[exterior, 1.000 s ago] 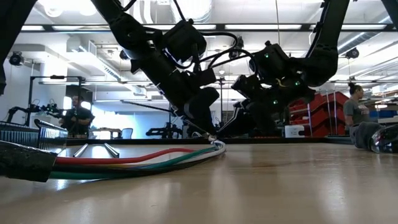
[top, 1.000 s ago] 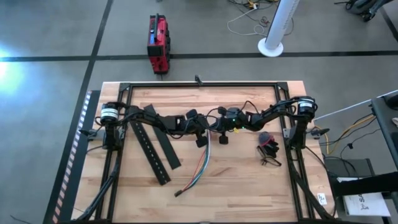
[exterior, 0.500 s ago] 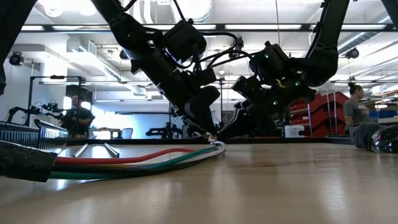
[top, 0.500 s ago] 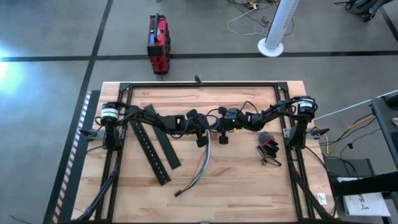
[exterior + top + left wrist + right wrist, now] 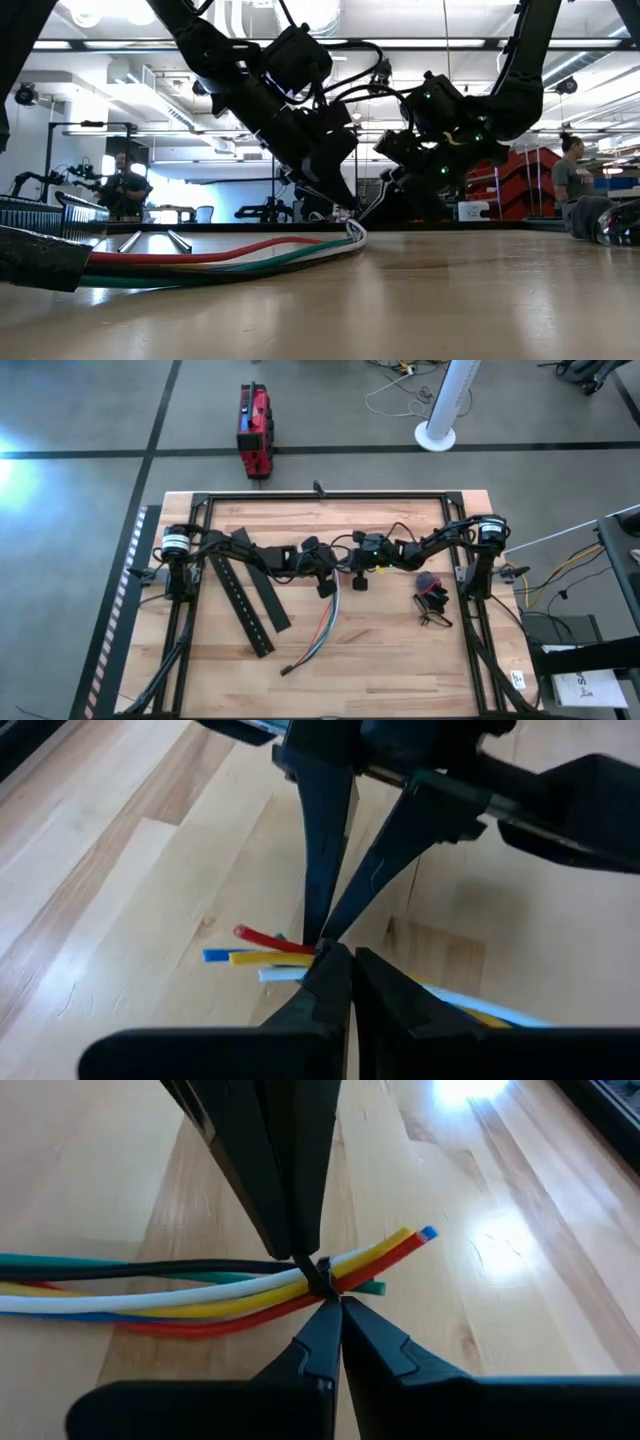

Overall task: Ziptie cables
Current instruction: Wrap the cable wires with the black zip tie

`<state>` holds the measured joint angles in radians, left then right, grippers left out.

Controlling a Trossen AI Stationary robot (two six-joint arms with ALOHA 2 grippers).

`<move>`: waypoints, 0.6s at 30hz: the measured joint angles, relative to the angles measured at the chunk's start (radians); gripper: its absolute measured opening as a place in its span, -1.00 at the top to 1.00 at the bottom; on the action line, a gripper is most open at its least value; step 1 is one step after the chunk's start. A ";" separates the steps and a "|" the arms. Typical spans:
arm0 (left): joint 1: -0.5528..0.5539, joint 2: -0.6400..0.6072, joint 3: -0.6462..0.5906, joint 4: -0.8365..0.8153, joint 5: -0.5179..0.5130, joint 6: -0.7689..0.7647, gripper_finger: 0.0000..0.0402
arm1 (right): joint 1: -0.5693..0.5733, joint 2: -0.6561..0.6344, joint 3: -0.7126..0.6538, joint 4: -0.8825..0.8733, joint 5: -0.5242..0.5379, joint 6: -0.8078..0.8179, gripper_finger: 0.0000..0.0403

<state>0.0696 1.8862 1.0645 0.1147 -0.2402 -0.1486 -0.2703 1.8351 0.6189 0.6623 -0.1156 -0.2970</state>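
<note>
Cables (image 5: 200, 1295) bunched on worktop (image 5: 400, 650): left claw (image 5: 340, 960) and right claw (image 5: 325, 1295), both pinched together at the tie, should pull steadily.

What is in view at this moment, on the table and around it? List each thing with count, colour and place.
cables: one bundle; blue, green, yellow, red, white; table centre, running toward the near edge, bound near the far end by a black tie.
black slotted bars: two, black, left half of the table, lying at a slant.
glove with safety glasses: one, grey and black with red, right side of the table.
red case: one, on the floor beyond the table.
white stand: one, on the floor beyond the table.
people: two in the room behind, far left and far right in the low view.
left tool: shut at the cables' far end.
right tool: shut, facing it tip to tip.
</note>
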 joint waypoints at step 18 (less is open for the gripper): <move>0.005 -0.002 -0.076 -0.040 -0.032 -0.048 1.00 | 0.006 -0.047 0.000 -0.006 -0.043 -0.033 1.00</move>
<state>0.0750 1.8843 0.9883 0.0751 -0.2726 -0.1967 -0.2642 1.7884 0.6193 0.6562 -0.1589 -0.3302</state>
